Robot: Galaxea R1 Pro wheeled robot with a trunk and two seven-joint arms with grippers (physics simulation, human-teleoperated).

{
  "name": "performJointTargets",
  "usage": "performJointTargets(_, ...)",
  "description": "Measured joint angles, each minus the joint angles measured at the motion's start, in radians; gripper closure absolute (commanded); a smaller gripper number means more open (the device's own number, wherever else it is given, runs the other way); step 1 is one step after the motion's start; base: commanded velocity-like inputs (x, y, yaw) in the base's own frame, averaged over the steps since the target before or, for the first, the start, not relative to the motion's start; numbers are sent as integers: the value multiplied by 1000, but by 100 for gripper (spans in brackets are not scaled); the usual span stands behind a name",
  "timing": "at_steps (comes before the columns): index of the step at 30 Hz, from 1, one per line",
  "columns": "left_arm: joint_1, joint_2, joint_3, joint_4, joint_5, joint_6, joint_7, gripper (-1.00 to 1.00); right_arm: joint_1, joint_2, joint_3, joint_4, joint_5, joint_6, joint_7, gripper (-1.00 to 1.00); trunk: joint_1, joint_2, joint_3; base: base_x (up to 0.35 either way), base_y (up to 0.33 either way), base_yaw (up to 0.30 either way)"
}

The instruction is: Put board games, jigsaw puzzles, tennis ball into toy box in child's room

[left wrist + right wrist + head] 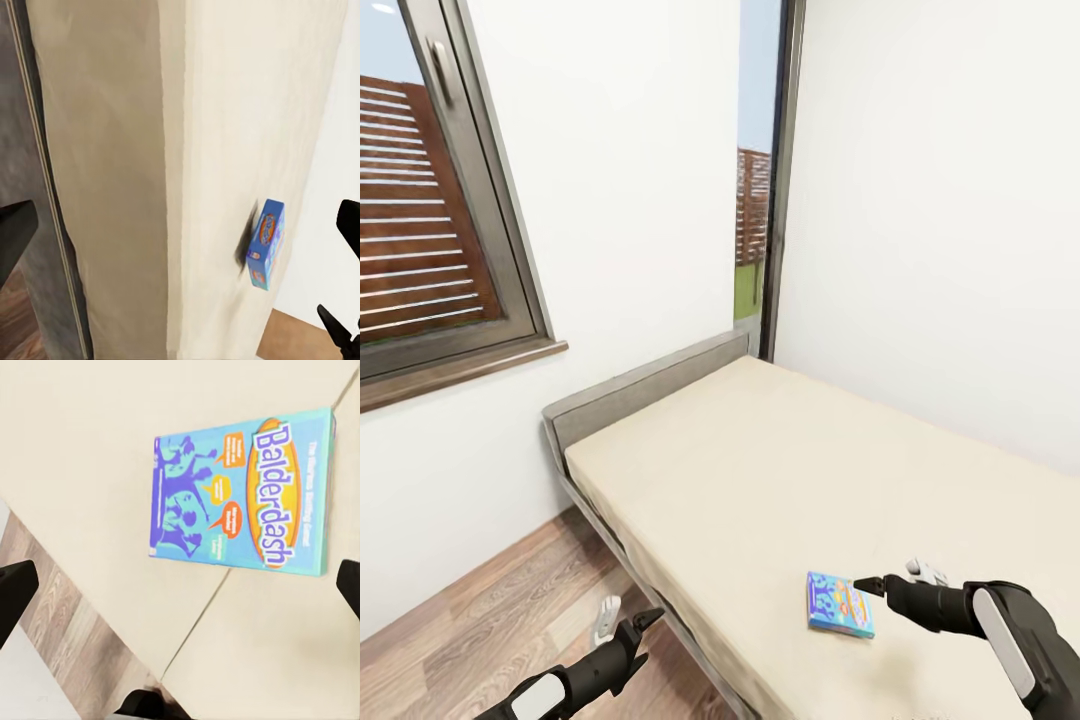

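One board game (pixel 840 604), a flat blue "Balderdash" box (pixel 244 491), lies face up on the cream mattress (pixel 760 480) near the bed's front edge. My right gripper (pixel 892 579) hovers just right of the box, a little above the mattress, open, with nothing between its fingers (pixel 15 592). My left gripper (pixel 625 618) hangs open over the wooden floor beside the bed's left side, well left of the box. From the left wrist the box (pixel 267 244) shows across the mattress edge.
The grey bed frame and headboard (pixel 640 385) stand against the white wall. A dark-framed window (pixel 450 200) is at the left, with a narrow glass strip (pixel 758 180) in the corner. Wood floor (pixel 490 620) runs along the bed's left side.
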Motion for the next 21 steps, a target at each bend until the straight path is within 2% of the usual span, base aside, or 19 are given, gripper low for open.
performJointTargets(8,0,4,1,1,1,1,-1,-100,-14,-8,0,7,2,1,-13,-100,31,-56,-25,0,0,0)
performJointTargets(11,0,7,1,1,1,0,-1,-100,-60,-23,0,89,2,2,-41,-100,42,-77,-34,0,0,0)
performJointTargets(12,0,7,1,1,1,0,-1,-100,-61,-23,0,90,1,2,-41,-100,46,-84,-38,0,0,0)
performJointTargets(16,0,12,2,2,1,1,-1,-100,-148,-34,1,231,1,1,-67,-100,61,-112,-50,0,0,0)
performJointTargets(21,0,28,1,16,1,1,-2,-100,-196,-38,1,302,-1,0,-79,-100,81,-147,-66,0,0,0)
